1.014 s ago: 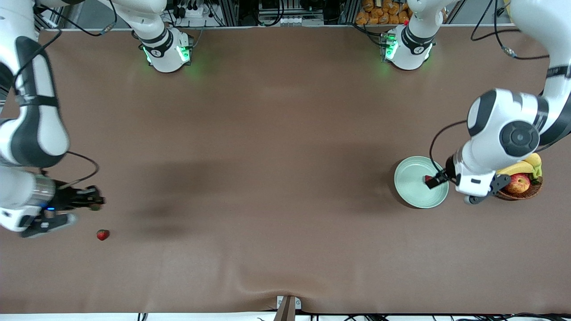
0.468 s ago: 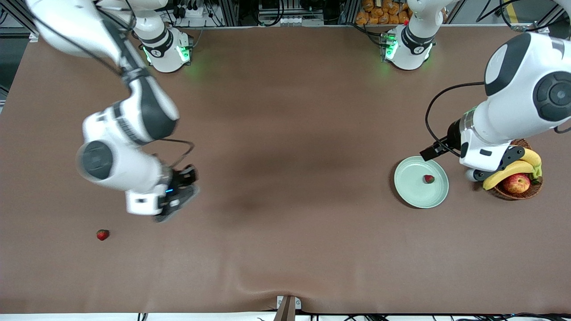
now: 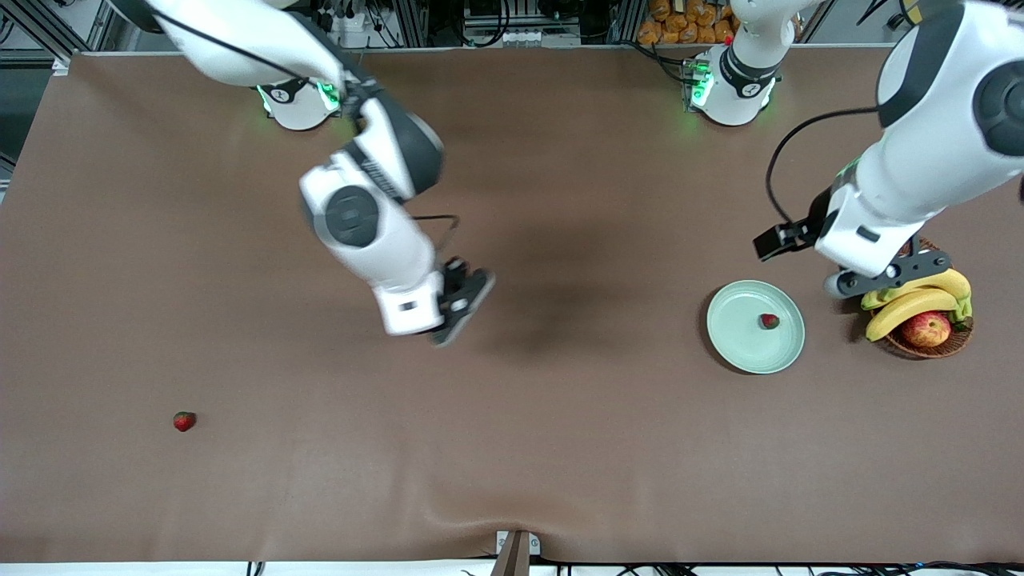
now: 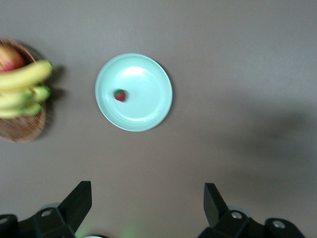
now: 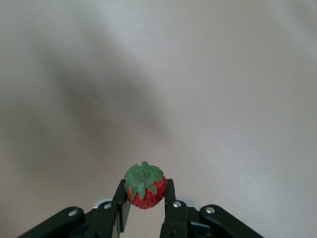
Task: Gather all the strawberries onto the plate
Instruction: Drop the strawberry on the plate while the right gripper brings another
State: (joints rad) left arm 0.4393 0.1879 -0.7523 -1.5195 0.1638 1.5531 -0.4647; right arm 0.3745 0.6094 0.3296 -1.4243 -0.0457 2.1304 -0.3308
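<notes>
The right gripper (image 5: 145, 208) is up over the middle of the brown worktop (image 3: 560, 448), its fingers (image 5: 120, 206) clamped on one strawberry (image 5: 144, 186). The left gripper (image 4: 146, 206) hangs above the mint-green plate (image 3: 740, 340), fingers spread wide and empty. One strawberry (image 3: 769, 321) lies in that plate — another strawberry (image 3: 184, 421) lies on the worktop toward the right arm's end.

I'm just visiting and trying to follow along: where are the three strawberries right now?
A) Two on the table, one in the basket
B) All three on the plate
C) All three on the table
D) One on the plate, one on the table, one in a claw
D: one strawberry lies on the plate, another sits on the bare table toward the right arm's end, and the right claw pinches the third.
</notes>
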